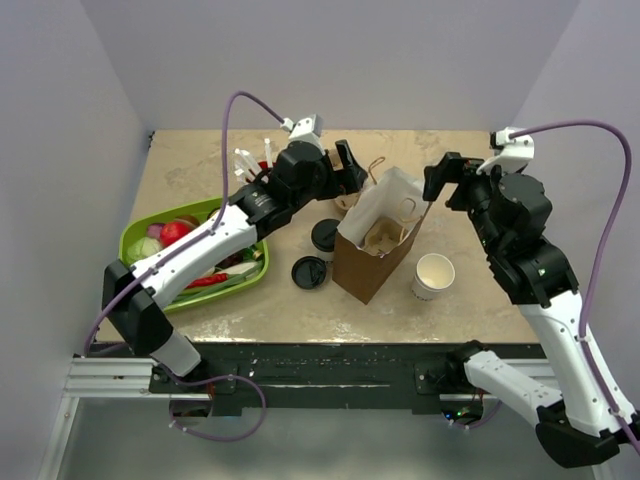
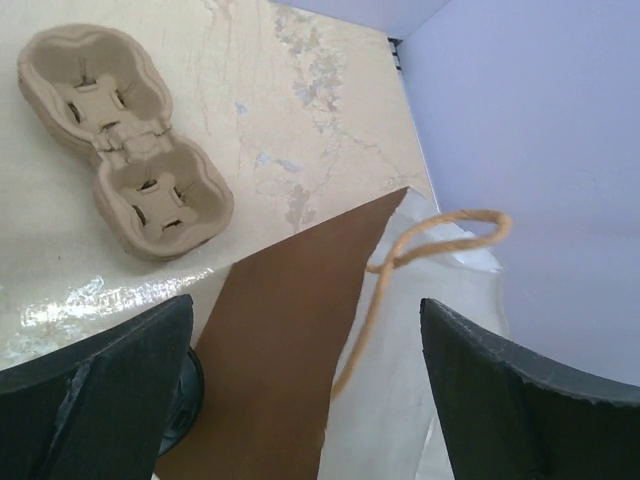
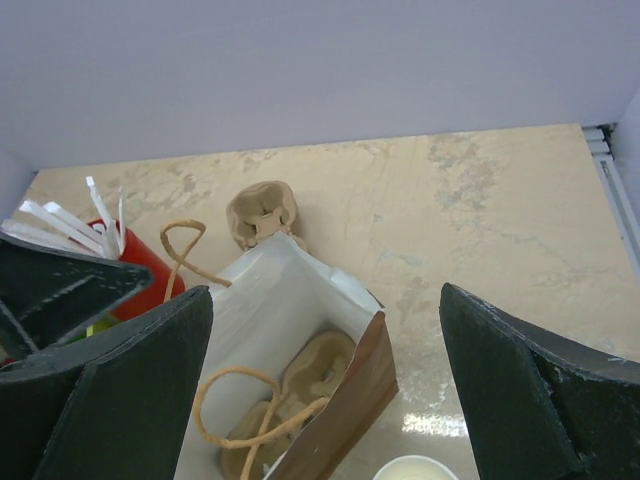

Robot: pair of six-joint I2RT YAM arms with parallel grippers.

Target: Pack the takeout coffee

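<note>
Worktop [image 1: 190,160]: beige, marbled.

Brown paper bag [image 1: 372,262] stands mid-worktop. Its mouth is open and the white lining shows. Twine handles [image 3: 186,247] flop over the rim.

One pulp cup carrier [image 3: 318,368] lies at the bottom inside the bag. A second carrier [image 2: 120,140] lies flat on the worktop just behind the bag.

Loose black lid [image 1: 309,272] lies flat, near the bag's front-left corner.

Lidless white cup [image 1: 433,275] stands upright to the right of the bag, close but apart.

Green tray [image 1: 196,208] of vegetables sits at the left, with the left arm crossing above it.

Red cup [image 3: 140,262] holding white cutlery stands at the rear left.

Left fingers [image 2: 110,400]: spread wide with nothing between them, hanging over the bag's rear-left rim and one handle.

Right fingers [image 3: 540,390]: spread wide and empty, above the bag's right side and looking down into its mouth.

Takeout coffee [image 1: 325,238]: upright on the worktop, outside the bag and hard against its left wall. Whether they touch, I cannot tell. It sits between the loose lid in front and the second carrier behind. It is a small white paper cup under a round black sip lid, and from overhead mostly the lid shows.

In the left wrist view, a dark round edge behind one finger is probably this lid, but it is too cropped to be sure. The bag's tall left wall stands between the cup and the bag's inside.
</note>
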